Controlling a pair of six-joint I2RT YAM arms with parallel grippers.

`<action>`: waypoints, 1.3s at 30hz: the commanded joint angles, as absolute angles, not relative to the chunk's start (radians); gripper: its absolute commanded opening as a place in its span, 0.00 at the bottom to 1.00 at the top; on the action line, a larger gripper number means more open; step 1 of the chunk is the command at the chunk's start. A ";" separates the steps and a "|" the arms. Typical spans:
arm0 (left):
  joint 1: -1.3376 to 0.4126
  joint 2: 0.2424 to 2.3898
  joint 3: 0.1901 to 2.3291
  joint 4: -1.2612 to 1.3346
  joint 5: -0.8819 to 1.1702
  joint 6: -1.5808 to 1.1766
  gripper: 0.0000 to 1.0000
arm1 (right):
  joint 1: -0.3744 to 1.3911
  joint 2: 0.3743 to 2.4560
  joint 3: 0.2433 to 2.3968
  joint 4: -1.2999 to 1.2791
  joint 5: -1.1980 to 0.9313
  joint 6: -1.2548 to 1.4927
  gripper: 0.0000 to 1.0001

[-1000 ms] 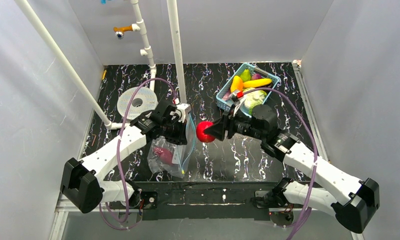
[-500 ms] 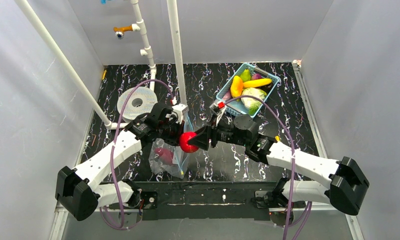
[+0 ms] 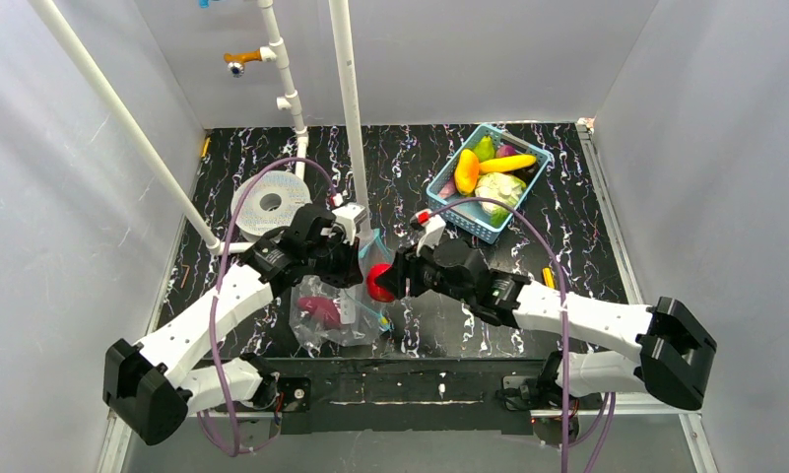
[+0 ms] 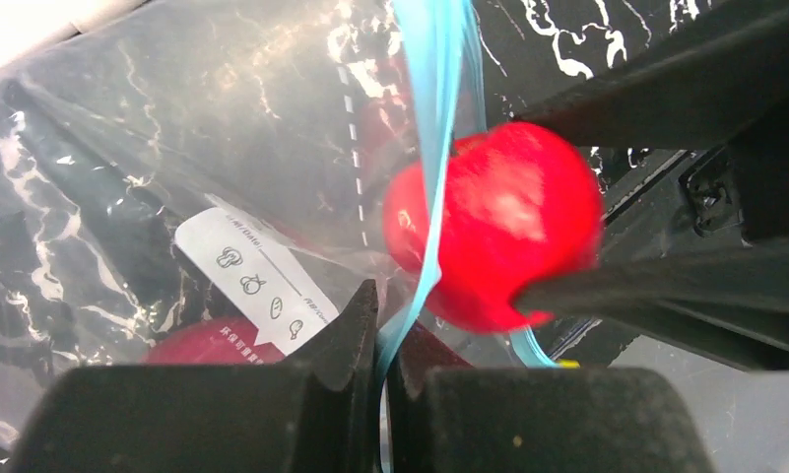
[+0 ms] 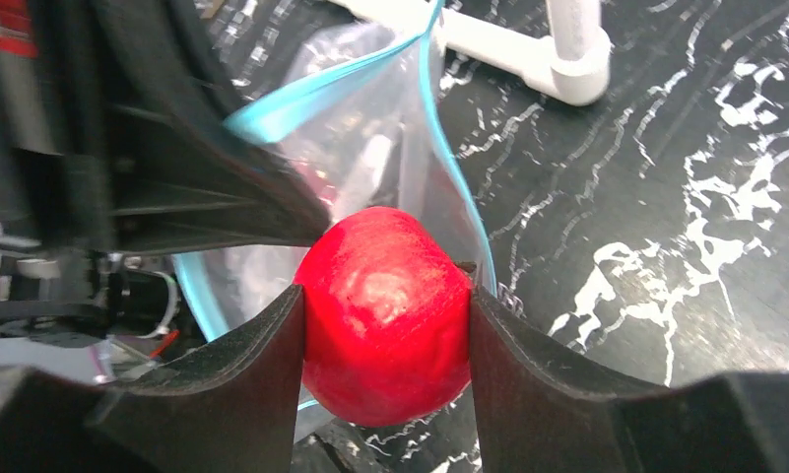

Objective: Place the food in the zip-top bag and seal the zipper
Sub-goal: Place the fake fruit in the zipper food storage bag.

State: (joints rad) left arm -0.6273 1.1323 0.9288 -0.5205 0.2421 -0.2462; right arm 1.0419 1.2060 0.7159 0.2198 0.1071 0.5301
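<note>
**A:** Entry. Where is the zip-top bag [image 3: 336,310]?

**B:** It hangs from the left pincer [image 4: 380,325] with its lower part slumped on the worktop [image 3: 587,227]. That pincer's fingers are pressed together on the zipper [image 4: 439,118], the light-blue strip at the bag's mouth. The strip runs up out of the pinch and loops, so the mouth gapes.

**A:** And the right pincer [image 3: 390,279]?

**B:** It is clamped on the red apple [image 5: 385,325], one finger on each flank. The apple sits at the bag's mouth, touching the blue strip. In the left wrist view the strip crosses in front of it. I cannot tell whether it has passed the rim.

**A:** Anything inside the bag?

**B:** A magenta piece [image 3: 321,307] low in the bag, behind the white label [image 4: 262,286].

**A:** The other food?

**B:** It is well apart from the bag, on the far side beyond the right arm, in the light-blue basket [image 3: 456,219]. The yellow banana [image 3: 508,163] and the orange-yellow piece [image 3: 466,169] lie there among other pieces.
</note>
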 commanded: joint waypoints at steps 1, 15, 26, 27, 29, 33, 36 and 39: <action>-0.627 1.056 0.917 -0.496 0.230 -0.238 0.00 | 1.110 1.265 0.836 0.080 0.295 0.468 0.01; -0.627 1.045 0.907 -0.473 0.305 -0.232 0.00 | 1.143 1.257 0.942 0.060 0.421 0.527 0.01; -0.627 1.034 0.901 -0.457 0.380 -0.235 0.00 | 1.126 1.282 0.963 0.173 0.439 0.513 0.25; -0.627 1.030 0.902 -0.456 0.382 -0.235 0.00 | 1.126 1.290 0.966 0.164 0.430 0.510 0.25; -0.626 1.022 0.899 -0.455 0.383 -0.236 0.00 | 1.126 1.302 0.965 0.153 0.402 0.509 0.30; -0.627 1.000 0.893 -0.449 0.369 -0.237 0.00 | 1.126 1.303 0.967 0.101 0.376 0.507 0.51; -0.627 0.977 0.887 -0.444 0.338 -0.238 0.00 | 1.127 1.283 0.974 0.046 0.371 0.498 0.71; -0.627 0.964 0.883 -0.443 0.293 -0.241 0.00 | 1.126 1.261 0.997 -0.014 0.354 0.471 0.86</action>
